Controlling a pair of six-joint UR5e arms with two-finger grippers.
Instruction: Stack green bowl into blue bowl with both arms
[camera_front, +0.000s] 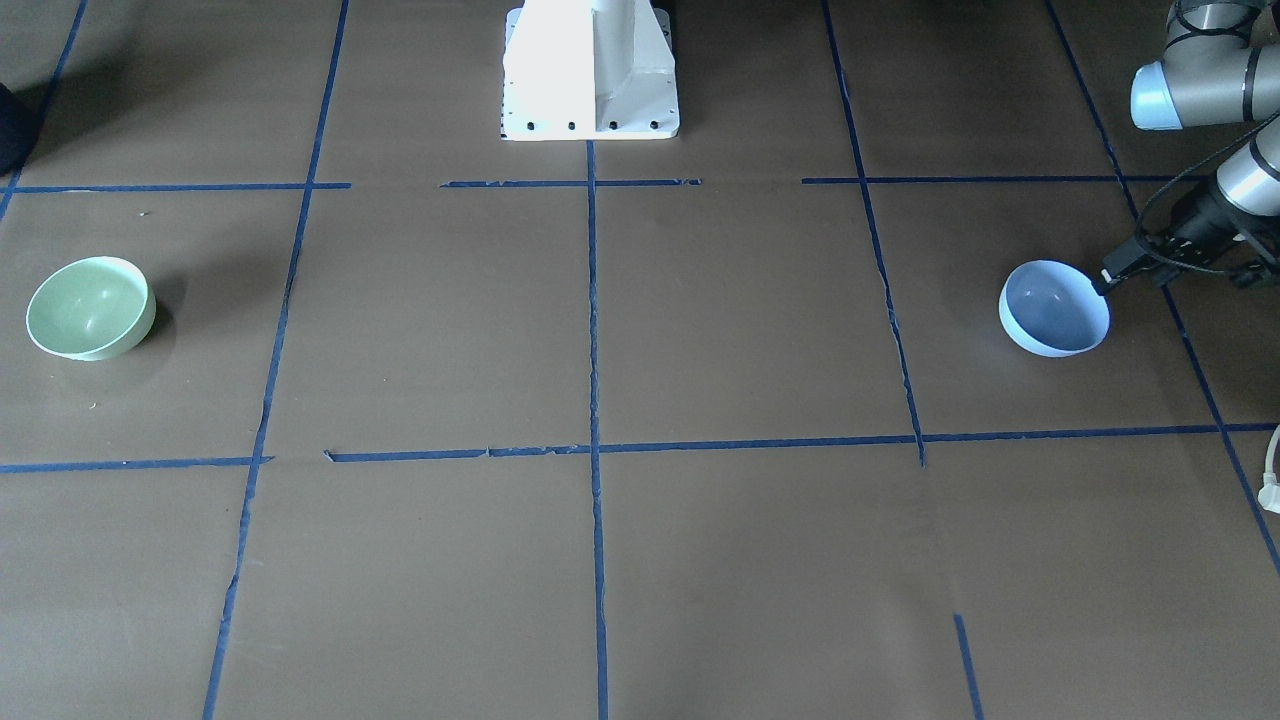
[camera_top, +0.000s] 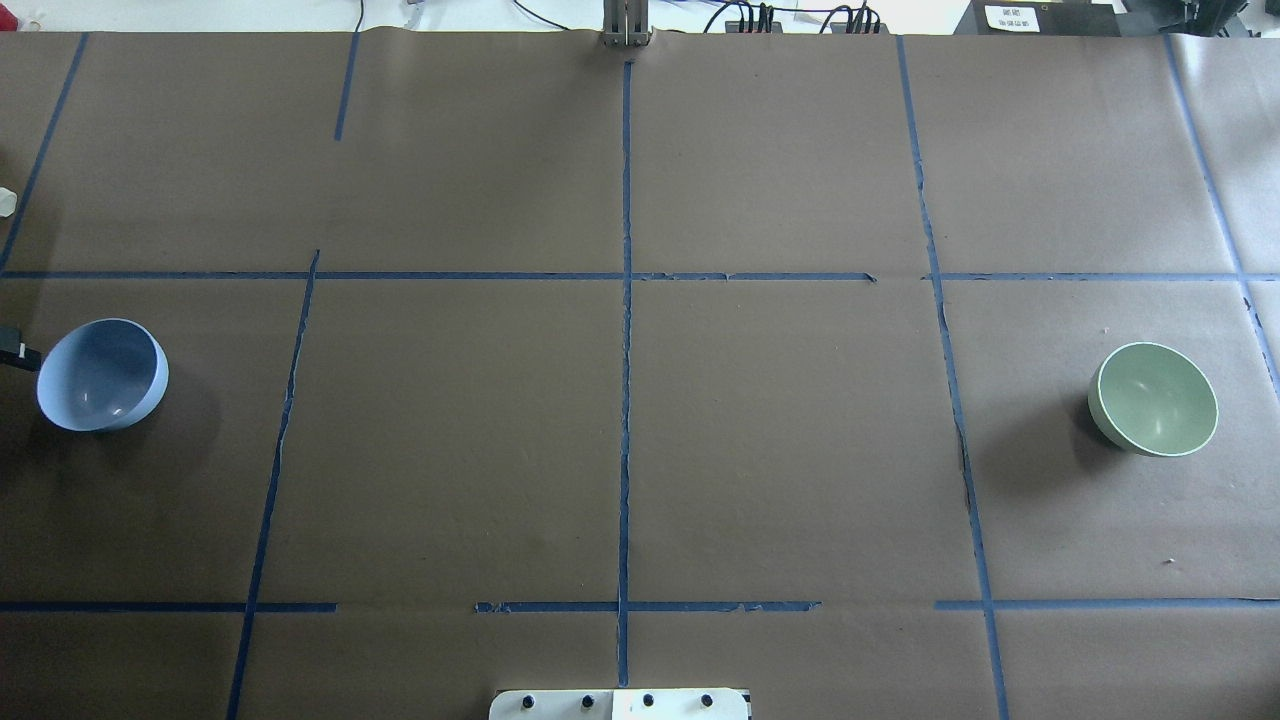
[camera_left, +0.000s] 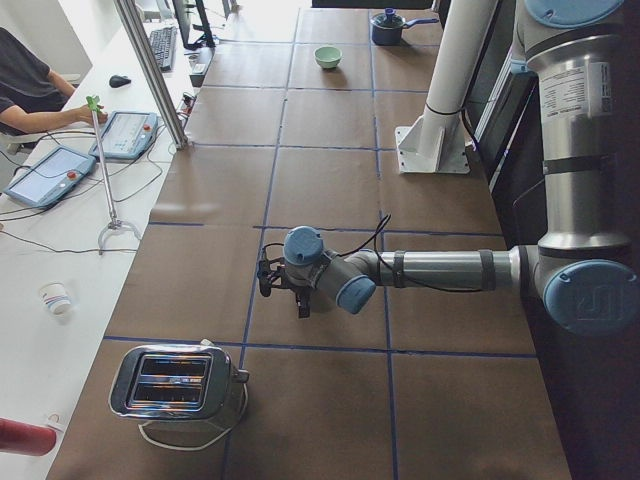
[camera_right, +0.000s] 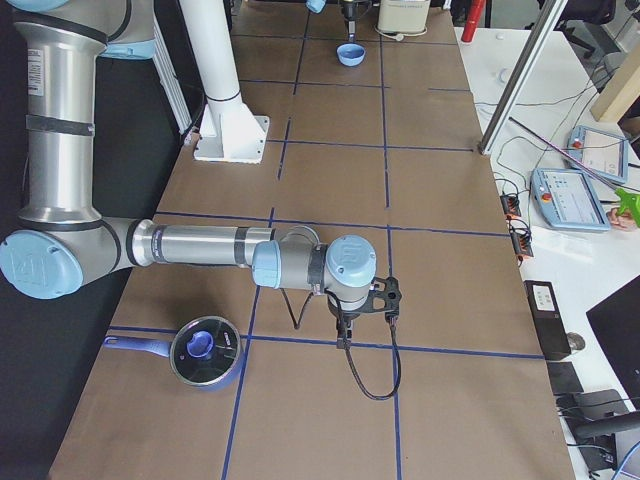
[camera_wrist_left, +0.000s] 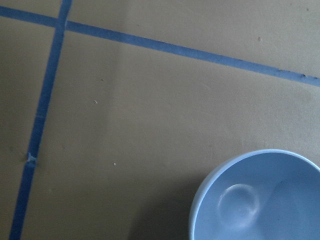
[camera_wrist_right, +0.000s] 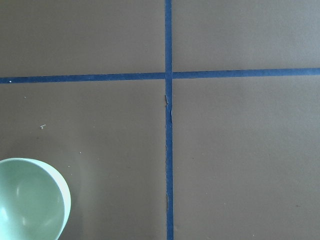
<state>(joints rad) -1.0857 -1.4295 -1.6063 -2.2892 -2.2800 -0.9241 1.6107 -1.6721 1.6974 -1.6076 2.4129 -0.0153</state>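
The pale blue bowl (camera_front: 1055, 308) stands upright at the table's left end and shows in the overhead view (camera_top: 100, 375) and the left wrist view (camera_wrist_left: 257, 197). My left gripper (camera_front: 1105, 283) reaches in from the side, its tip at the bowl's outer rim. I cannot tell whether it is open or shut. The pale green bowl (camera_front: 90, 308) stands upright at the right end (camera_top: 1152, 398) and shows at the lower left of the right wrist view (camera_wrist_right: 30, 197). My right gripper (camera_right: 388, 296) shows only in the exterior right view, so I cannot tell its state.
The white pedestal base (camera_front: 590, 70) stands at the robot's edge. A blue-lidded pot (camera_right: 205, 350) sits beyond the green bowl at the right end. A chrome toaster (camera_left: 175, 385) sits beyond the blue bowl at the left end. Blue tape lines cross the brown table (camera_top: 620, 420).
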